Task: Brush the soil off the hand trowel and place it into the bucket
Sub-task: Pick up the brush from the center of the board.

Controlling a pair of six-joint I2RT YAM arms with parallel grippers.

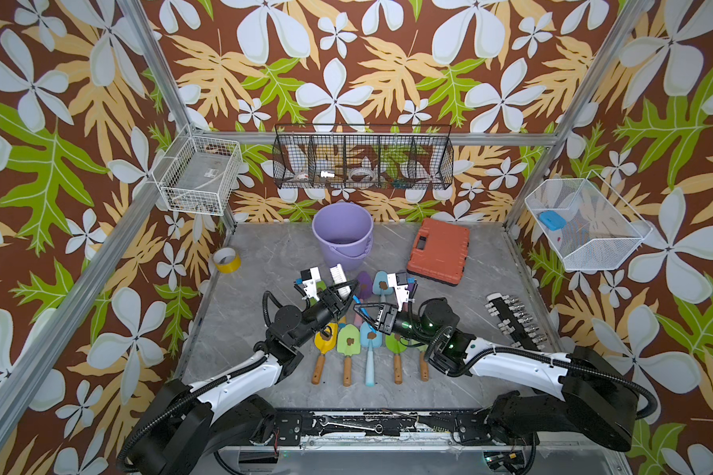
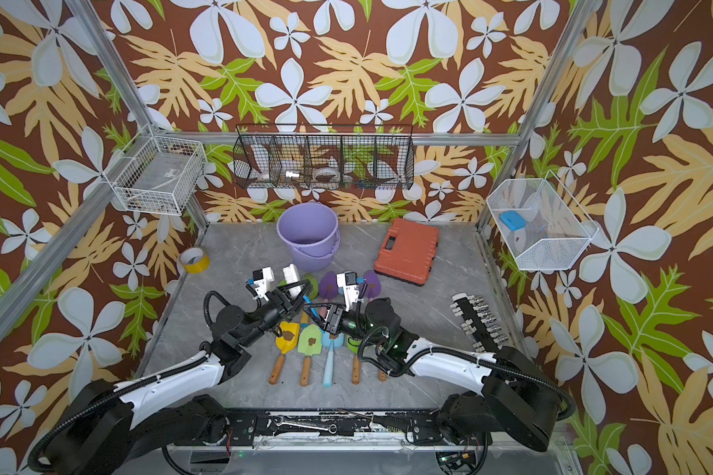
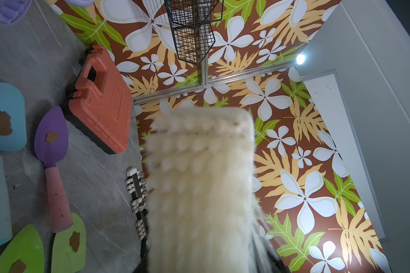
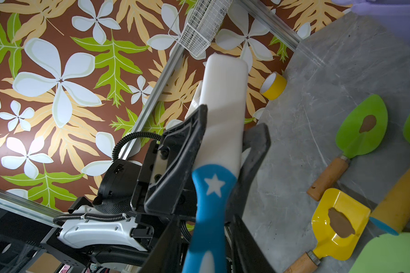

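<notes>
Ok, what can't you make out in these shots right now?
- Left wrist view: blurred brush bristles hide the left gripper.
- Both top views: the right arm covers the blade of the rightmost trowel.
- Top views: contents of the black wire basket too small.
- Right wrist view: bucket cut off by the edge.
</notes>
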